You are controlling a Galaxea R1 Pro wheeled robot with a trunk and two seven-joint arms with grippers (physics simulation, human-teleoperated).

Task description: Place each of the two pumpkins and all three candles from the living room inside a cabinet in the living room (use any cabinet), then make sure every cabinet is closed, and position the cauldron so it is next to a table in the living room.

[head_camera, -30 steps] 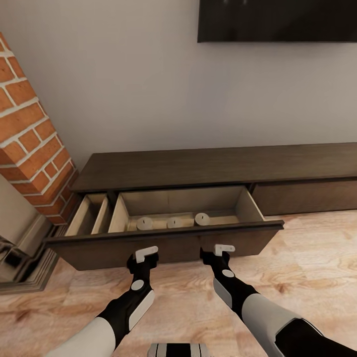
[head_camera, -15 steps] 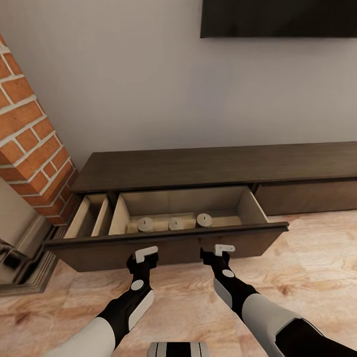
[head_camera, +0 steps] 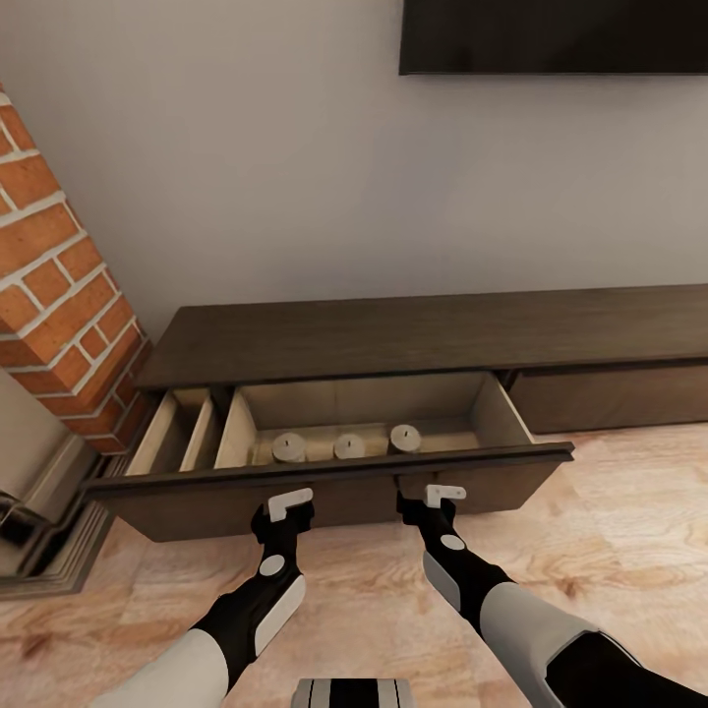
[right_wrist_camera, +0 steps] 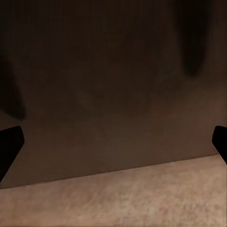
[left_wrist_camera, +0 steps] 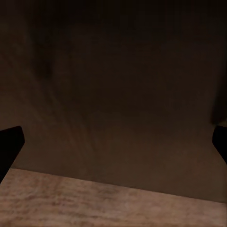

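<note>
Wood floor (head_camera: pixel 610 511) runs under the cabinet (head_camera: pixel 423 334), whose drawer (head_camera: pixel 334 482) stands pulled out with three candles (head_camera: pixel 349 445) in a row inside. Left fingers (head_camera: pixel 291 504) and right fingers (head_camera: pixel 444 492) are spread apart, empty, just before the drawer front.

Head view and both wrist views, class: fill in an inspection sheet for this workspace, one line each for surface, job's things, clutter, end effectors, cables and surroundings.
Surface: wood-look floor; bare dark top of the cabinet.
Job's things: three candles stand in a row in the open drawer; a narrower compartment beside it holds nothing that can be seen.
Clutter: nothing seen.
End effectors: left end effector and right end effector are both open, empty, and close to the drawer front; contact cannot be told.
Cables: nothing seen.
Surroundings: brick column at the left, dark screen on the grey wall above.
</note>
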